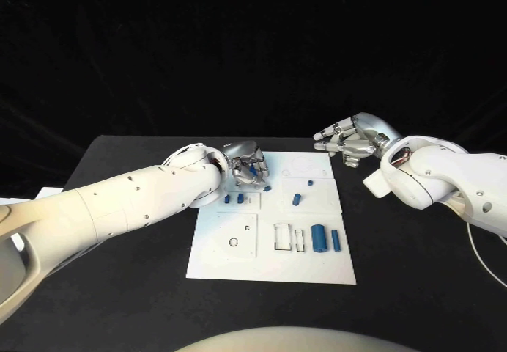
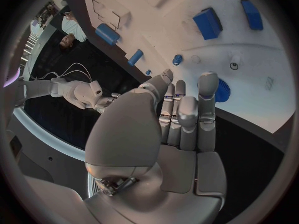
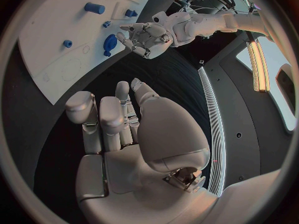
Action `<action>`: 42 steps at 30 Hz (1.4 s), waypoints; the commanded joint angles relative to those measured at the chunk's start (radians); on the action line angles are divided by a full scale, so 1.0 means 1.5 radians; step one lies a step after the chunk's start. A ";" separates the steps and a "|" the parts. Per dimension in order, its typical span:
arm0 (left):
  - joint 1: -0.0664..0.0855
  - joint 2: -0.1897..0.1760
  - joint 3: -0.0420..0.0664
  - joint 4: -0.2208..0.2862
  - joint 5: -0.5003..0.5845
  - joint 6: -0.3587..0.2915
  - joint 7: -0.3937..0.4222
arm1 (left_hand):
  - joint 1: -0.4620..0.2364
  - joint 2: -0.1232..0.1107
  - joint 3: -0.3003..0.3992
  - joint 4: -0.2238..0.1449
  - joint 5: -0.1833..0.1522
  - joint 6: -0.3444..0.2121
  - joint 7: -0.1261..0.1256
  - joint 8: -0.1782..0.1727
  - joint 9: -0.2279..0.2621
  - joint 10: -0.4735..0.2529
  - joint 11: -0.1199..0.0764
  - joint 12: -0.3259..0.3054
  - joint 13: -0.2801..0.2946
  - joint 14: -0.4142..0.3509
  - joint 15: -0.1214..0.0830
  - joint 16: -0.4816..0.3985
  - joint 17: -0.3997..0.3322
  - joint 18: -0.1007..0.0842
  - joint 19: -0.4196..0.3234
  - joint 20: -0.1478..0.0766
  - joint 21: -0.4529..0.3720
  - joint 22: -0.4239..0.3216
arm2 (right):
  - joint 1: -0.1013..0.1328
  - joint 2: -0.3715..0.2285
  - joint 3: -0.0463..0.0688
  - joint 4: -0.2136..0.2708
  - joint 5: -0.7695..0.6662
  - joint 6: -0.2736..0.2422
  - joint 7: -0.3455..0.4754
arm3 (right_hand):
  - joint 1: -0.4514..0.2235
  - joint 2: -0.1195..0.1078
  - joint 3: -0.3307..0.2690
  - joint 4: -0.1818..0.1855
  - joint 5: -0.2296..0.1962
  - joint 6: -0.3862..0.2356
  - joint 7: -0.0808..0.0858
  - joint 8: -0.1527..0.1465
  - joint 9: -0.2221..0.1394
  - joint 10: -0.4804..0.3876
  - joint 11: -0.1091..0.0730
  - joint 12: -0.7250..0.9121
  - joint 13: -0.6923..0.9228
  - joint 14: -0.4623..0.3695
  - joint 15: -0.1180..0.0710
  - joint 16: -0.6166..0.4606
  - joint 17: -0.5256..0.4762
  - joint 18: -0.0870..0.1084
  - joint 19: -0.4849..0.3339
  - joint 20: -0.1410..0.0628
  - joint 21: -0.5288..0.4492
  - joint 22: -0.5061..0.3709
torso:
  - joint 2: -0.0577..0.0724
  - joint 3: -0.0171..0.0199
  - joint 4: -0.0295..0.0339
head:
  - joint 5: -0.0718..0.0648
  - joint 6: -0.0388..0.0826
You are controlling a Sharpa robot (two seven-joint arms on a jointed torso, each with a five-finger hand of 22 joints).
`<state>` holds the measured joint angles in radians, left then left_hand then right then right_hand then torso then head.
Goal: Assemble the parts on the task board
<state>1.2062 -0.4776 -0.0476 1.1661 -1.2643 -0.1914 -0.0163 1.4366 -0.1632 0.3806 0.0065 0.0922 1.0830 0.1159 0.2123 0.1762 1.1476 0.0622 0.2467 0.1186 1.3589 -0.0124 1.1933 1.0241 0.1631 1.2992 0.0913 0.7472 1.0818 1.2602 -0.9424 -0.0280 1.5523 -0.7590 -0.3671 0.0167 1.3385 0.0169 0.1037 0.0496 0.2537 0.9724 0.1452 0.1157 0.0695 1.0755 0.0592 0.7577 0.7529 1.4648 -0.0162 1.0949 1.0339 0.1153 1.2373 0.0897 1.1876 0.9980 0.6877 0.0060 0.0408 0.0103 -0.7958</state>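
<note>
On the black table (image 1: 127,293) lies the white task board (image 1: 275,257), its long side running away from the robot. Blue parts (image 1: 318,238) lie near its right edge, lengthwise along it. Left hand (image 1: 248,169) hovers over the far-left corner, fingers partly open, empty. Right hand (image 1: 349,139) hangs beyond the far-right corner, fingers loosely apart, empty.

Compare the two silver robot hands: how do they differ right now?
The left robot hand hovers over the white task board's far left corner, beside a blue gear-like part. The right robot hand sits off the board, over the black table. Both hold nothing, fingers apart.
</note>
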 commanded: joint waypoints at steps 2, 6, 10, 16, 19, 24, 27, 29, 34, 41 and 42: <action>-0.003 0.010 -0.001 -0.009 -0.055 0.016 0.003 | 0.004 0.001 0.009 -0.003 -0.001 0.004 -0.002 -0.007 -0.002 -0.004 0.002 -0.007 -0.004 0.001 0.002 0.006 0.002 -0.010 0.003 0.001 0.005 0.007 | 0.000 0.001 0.000 0.000 -0.007 0.007 0.004 | -0.004 -0.001 0.003 0.002 0.004 0.000 0.003 0.002 0.000 -0.004 0.000 0.000 -0.001 -0.004 0.000 -0.003 -0.001 0.007 -0.004 0.001 -0.004 -0.001 | 0.000 0.0003 -0.0002 | -0.003 -0.001; -0.004 0.016 -0.002 -0.015 -0.065 0.026 0.006 | 0.002 0.001 0.014 -0.006 -0.002 0.010 -0.003 -0.008 -0.002 -0.007 0.004 -0.012 -0.006 0.003 0.003 0.015 0.010 -0.011 0.002 0.001 0.013 0.015 | 0.000 0.001 0.000 0.001 -0.007 0.008 0.004 | -0.004 -0.001 0.003 0.002 0.004 0.000 0.003 0.002 0.000 -0.004 0.000 0.000 -0.001 -0.004 0.000 -0.003 -0.001 0.007 -0.004 0.001 -0.004 -0.001 | 0.000 0.0006 0.0002 | -0.003 -0.002; -0.004 0.020 -0.004 -0.019 -0.070 0.031 0.010 | -0.001 0.000 0.017 -0.007 -0.004 0.014 -0.004 -0.009 -0.002 -0.011 0.005 -0.016 -0.009 0.002 0.005 0.018 0.011 -0.011 0.000 0.002 0.015 0.019 | 0.000 0.001 0.000 0.001 -0.007 0.008 0.004 | -0.004 -0.001 0.003 0.002 0.004 0.000 0.003 0.002 0.000 -0.004 0.000 0.000 -0.001 -0.004 0.000 -0.003 -0.001 0.007 -0.004 0.001 -0.004 -0.001 | 0.000 0.0006 0.0003 | -0.004 -0.004; -0.005 0.024 -0.004 -0.019 -0.072 0.034 0.015 | -0.002 0.002 0.026 -0.013 -0.005 0.018 -0.004 -0.014 -0.003 -0.011 0.006 -0.020 -0.012 0.015 0.005 0.045 0.038 -0.016 0.010 0.003 0.049 0.043 | 0.000 0.002 0.000 0.001 -0.008 0.008 0.004 | -0.003 0.000 0.004 0.003 0.005 0.000 0.003 0.002 0.000 -0.004 0.000 0.000 -0.002 -0.004 0.000 -0.002 0.001 0.007 -0.004 0.001 -0.004 0.000 | -0.001 0.0006 0.0008 | -0.004 -0.006; -0.005 0.026 -0.004 -0.020 -0.075 0.038 0.012 | -0.003 0.003 0.030 -0.016 -0.005 0.021 -0.004 -0.015 -0.003 -0.009 0.006 -0.020 -0.013 0.020 0.004 0.055 0.048 -0.018 0.014 0.003 0.063 0.054 | 0.000 0.002 0.000 0.000 -0.008 0.009 0.004 | -0.003 0.000 0.004 0.003 0.005 0.000 0.003 0.002 0.000 -0.004 0.000 0.000 -0.002 -0.004 0.000 -0.002 0.001 0.007 -0.004 0.001 -0.004 0.000 | -0.001 0.0005 0.0006 | -0.004 -0.006; -0.005 0.029 -0.005 -0.023 -0.082 0.045 0.006 | -0.012 0.003 0.035 -0.021 -0.007 0.035 -0.007 -0.015 -0.002 0.004 0.001 -0.017 -0.013 0.046 0.001 0.096 0.098 -0.026 0.036 0.001 0.121 0.091 | 0.000 0.003 0.000 0.000 -0.008 0.009 0.004 | -0.003 0.000 0.004 0.003 0.005 0.000 0.003 0.002 0.000 -0.004 0.000 0.000 -0.002 -0.004 0.000 -0.002 0.001 0.007 -0.004 0.001 -0.004 0.000 | -0.001 0.0001 0.0007 | -0.005 -0.007; -0.005 0.032 -0.005 -0.025 -0.084 0.051 0.002 | -0.015 0.002 0.035 -0.022 -0.007 0.036 -0.008 -0.016 -0.002 0.004 0.001 -0.018 -0.013 0.049 0.001 0.102 0.103 -0.027 0.038 0.000 0.127 0.096 | 0.000 0.003 0.000 0.000 -0.008 0.009 0.004 | -0.003 0.000 0.004 0.003 0.005 0.000 0.003 0.002 0.000 -0.004 0.000 0.000 -0.002 -0.004 0.000 -0.002 0.001 0.007 -0.004 0.001 -0.004 0.000 | 0.000 0.0001 0.0005 | -0.005 -0.009; -0.005 0.033 -0.005 -0.026 -0.084 0.055 0.000 | -0.017 0.001 0.035 -0.022 -0.007 0.036 -0.008 -0.017 -0.002 0.004 0.001 -0.019 -0.013 0.051 0.001 0.105 0.107 -0.028 0.040 0.000 0.133 0.100 | 0.000 0.003 0.000 0.000 -0.008 0.009 0.004 | -0.003 0.000 0.004 0.003 0.005 0.000 0.003 0.002 0.000 -0.004 0.000 0.000 -0.002 -0.004 0.000 -0.002 0.001 0.007 -0.004 0.001 -0.004 0.000 | 0.000 0.0000 0.0005 | -0.005 -0.010; -0.005 0.039 -0.005 -0.032 -0.091 0.068 -0.005 | -0.020 0.002 0.036 -0.023 -0.010 0.035 -0.008 -0.020 -0.003 0.003 0.001 -0.021 -0.014 0.055 0.001 0.112 0.115 -0.031 0.046 0.000 0.150 0.111 | 0.000 0.003 0.000 0.000 -0.008 0.010 0.003 | -0.003 0.000 0.005 0.003 0.005 0.000 0.003 0.002 0.000 -0.004 0.000 0.000 -0.002 -0.004 -0.001 -0.002 0.001 0.006 -0.004 0.001 -0.004 0.000 | 0.000 0.0001 -0.0001 | -0.004 -0.011; -0.005 0.046 -0.005 -0.043 -0.098 0.076 -0.010 | -0.024 0.003 0.037 -0.023 -0.012 0.038 -0.008 -0.021 -0.004 0.001 0.002 -0.023 -0.015 0.057 0.001 0.116 0.117 -0.032 0.049 0.000 0.160 0.117 | 0.000 0.004 0.000 0.000 -0.008 0.010 0.003 | -0.003 0.000 0.005 0.003 0.006 0.000 0.003 0.003 0.000 -0.004 0.000 0.000 -0.002 -0.004 -0.001 -0.002 0.001 0.006 -0.004 0.001 -0.004 0.000 | -0.001 0.0008 0.0004 | -0.006 -0.012; -0.005 0.047 -0.005 -0.044 -0.098 0.076 -0.010 | -0.024 0.003 0.037 -0.023 -0.012 0.038 -0.009 -0.021 -0.004 -0.001 0.002 -0.023 -0.015 0.057 0.001 0.115 0.116 -0.032 0.049 0.001 0.159 0.117 | 0.000 0.004 0.000 0.000 -0.008 0.010 0.003 | -0.003 0.000 0.005 0.003 0.006 0.000 0.003 0.003 0.000 -0.004 0.000 0.000 -0.002 -0.004 -0.001 -0.002 0.001 0.006 -0.004 0.001 -0.004 0.000 | -0.001 0.0008 0.0002 | -0.006 -0.013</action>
<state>1.1990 -0.4107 -0.0556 1.1023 -1.3948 -0.1042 -0.0245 1.4095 -0.1576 0.4321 -0.0264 0.0807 1.1349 0.1034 0.1838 0.1717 1.1472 0.0625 0.2166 0.0970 1.4356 -0.0107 1.3643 1.2005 0.1243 1.3687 0.0930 0.9827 1.2574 1.2602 -0.9370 -0.0279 1.5517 -0.7606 -0.3656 0.0170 1.3385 0.0169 0.1066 0.0525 0.2578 0.9724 0.1452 0.1157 0.0694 1.0758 0.0595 0.7577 0.7515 1.4649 -0.0162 1.0949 1.0340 0.1153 1.2373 0.0897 1.1877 0.9981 0.6870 0.0066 0.0411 0.0022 -0.8135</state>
